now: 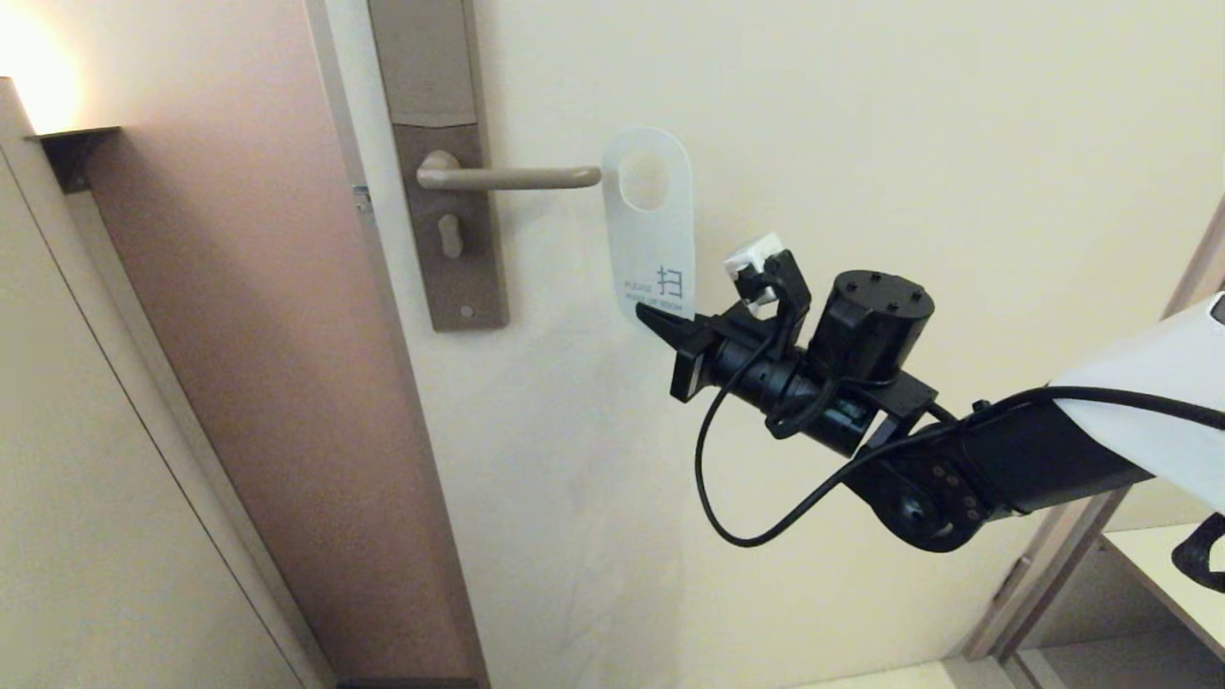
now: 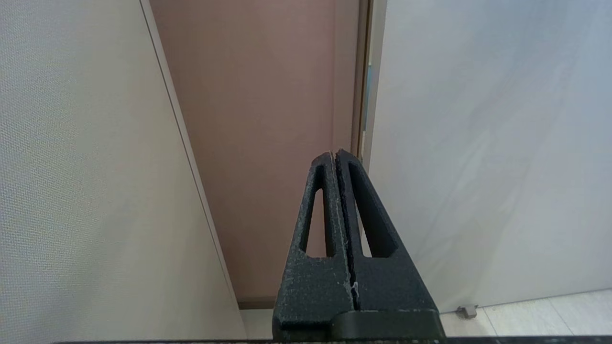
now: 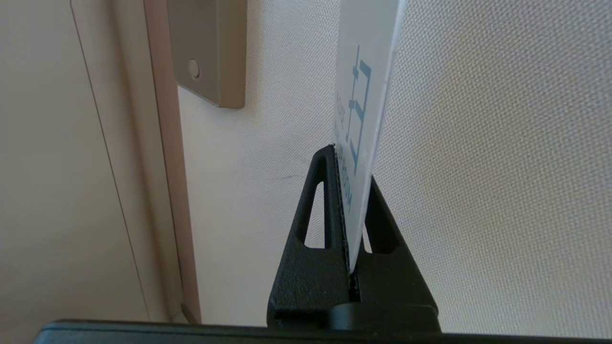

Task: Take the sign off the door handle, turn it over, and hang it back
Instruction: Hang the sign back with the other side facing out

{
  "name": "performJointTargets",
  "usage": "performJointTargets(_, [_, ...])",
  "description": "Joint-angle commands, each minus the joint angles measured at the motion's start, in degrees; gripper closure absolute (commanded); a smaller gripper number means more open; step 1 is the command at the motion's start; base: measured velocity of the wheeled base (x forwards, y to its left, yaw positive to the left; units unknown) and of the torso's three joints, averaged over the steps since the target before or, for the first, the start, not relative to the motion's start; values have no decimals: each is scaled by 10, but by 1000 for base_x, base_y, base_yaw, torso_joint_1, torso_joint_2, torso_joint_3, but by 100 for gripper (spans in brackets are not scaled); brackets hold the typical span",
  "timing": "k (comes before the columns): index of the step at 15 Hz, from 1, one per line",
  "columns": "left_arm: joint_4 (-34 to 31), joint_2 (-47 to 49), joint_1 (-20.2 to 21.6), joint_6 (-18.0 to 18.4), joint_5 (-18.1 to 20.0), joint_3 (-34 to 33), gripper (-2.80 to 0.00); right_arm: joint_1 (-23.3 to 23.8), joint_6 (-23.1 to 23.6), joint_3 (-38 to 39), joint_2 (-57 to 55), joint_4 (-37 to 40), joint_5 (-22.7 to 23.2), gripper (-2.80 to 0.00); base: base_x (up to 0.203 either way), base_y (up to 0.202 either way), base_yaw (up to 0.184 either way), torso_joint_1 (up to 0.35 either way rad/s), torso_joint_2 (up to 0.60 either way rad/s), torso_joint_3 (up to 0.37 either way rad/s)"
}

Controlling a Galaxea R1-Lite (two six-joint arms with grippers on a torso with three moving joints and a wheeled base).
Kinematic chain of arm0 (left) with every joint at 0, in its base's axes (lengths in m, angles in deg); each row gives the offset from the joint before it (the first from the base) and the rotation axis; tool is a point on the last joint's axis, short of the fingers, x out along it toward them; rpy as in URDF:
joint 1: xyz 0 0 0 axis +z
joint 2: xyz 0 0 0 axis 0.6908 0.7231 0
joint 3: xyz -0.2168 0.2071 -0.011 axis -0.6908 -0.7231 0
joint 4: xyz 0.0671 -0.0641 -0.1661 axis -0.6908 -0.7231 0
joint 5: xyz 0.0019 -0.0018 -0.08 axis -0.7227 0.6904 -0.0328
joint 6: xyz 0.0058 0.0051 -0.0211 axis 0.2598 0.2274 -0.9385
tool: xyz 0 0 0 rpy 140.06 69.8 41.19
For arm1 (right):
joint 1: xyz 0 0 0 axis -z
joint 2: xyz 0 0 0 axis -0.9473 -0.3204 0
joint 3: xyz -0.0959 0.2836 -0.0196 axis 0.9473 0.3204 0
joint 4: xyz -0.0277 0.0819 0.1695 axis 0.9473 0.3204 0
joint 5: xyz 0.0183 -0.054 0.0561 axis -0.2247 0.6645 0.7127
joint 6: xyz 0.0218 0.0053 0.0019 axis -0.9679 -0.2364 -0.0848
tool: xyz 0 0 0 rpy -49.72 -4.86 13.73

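Hotel corridor: door handle [image 1: 517, 177] beside housekeeping sign [image 1: 651, 230] (wall lamp glowing).

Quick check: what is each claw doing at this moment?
Left claw: closed, empty, pointed at the door edge.
Right claw: closed on the lower end of the sign, just past the door handle tip.

Sign [image 1: 650, 225]: thin, smooth, semi-translucent white plastic with blue print. Handle [image 1: 512, 176]: matt beige metal on a matt brownish backplate [image 1: 442, 163]. Door [image 1: 861, 144]: cream, finely textured. Right gripper [image 1: 662, 325] and left gripper [image 2: 334, 155]: rough, grainy matt black plastic.
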Motion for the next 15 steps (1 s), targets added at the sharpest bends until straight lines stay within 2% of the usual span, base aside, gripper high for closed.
performJointTargets(1, [0, 0, 0, 0, 0, 0, 0, 0, 0, -20, -11, 8, 1, 0, 0, 0, 0, 0, 0, 0])
performJointTargets(5, [0, 0, 0, 0, 0, 0, 0, -1, 3, -64, -22, 45, 2, 0, 0, 0, 0, 0, 0, 0])
performJointTargets(15, [0, 0, 0, 0, 0, 0, 0, -44, 31, -81, -35, 54, 2, 0, 0, 0, 0, 0, 0, 0])
